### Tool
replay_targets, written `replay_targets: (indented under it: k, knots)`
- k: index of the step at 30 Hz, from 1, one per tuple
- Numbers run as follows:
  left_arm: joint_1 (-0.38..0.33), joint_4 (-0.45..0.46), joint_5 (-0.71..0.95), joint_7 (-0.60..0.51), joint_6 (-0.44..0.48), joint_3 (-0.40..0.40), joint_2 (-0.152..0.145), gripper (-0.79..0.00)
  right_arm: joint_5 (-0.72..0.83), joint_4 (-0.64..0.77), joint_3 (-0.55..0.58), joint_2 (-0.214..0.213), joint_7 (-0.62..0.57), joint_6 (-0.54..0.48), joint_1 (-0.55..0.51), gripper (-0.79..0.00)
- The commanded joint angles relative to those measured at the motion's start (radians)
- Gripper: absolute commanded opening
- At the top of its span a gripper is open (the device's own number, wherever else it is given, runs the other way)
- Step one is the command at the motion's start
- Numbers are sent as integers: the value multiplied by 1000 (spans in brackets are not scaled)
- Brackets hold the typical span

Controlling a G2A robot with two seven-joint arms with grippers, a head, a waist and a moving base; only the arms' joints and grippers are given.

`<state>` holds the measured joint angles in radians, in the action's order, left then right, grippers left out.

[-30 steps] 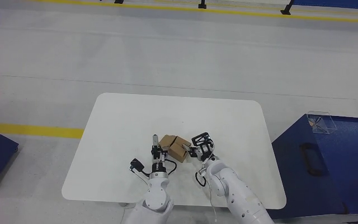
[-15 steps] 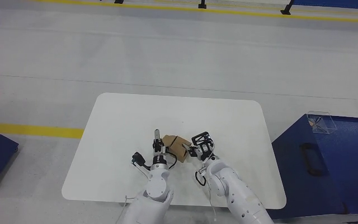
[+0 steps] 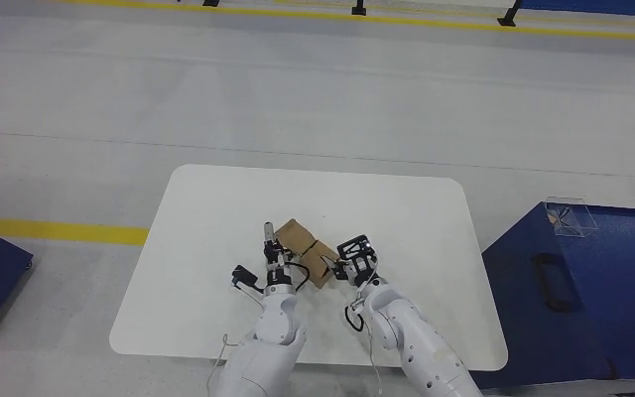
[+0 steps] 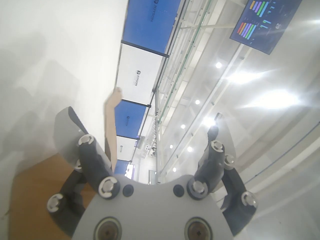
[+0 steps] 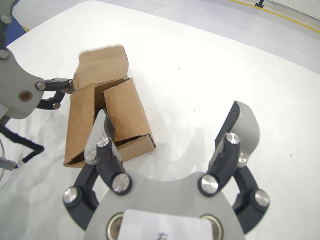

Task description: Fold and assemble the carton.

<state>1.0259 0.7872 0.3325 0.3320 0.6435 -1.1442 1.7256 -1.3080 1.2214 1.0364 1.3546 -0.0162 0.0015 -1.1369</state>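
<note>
While left hand (image 4: 140,121) and right hand (image 5: 169,108) flank it unclenched, the creased brown cardboard carton (image 5: 80,122) lies half-folded.

The right hand (image 5: 170,116) has its fingers spread wide, one tip at the gap between two folded flaps of the brown carton (image 5: 125,108), the other over the bare white surface (image 5: 200,63). The carton's far flap stands up, and the left hand (image 5: 58,88) sits just beside that corner.

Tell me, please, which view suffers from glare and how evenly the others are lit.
Left wrist view: ceiling lights flare into streaks and haze. Right wrist view: even light, the carton throwing a faint soft shadow on the table. Top view: flat, glare-free light over the table.
</note>
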Motion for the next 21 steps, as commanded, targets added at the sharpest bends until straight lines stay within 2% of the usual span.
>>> replay_targets:
  k: [1,8,11,21]
  knots:
    - [9,10,18,-33,45,-5,1,0,-2,-1,1,1,-1,0,0,0]
    - [43,38,39,-204,105,-7,-4,0,-2,-1,11,4,1,8,-3,0]
    - [61,53,31,-221,123,-10,-5,0,-1,3,21,4,6,15,-4,0]
    - [103,110,1,-215,72,0,0,0,-1,30,101,-6,13,39,-9,0]
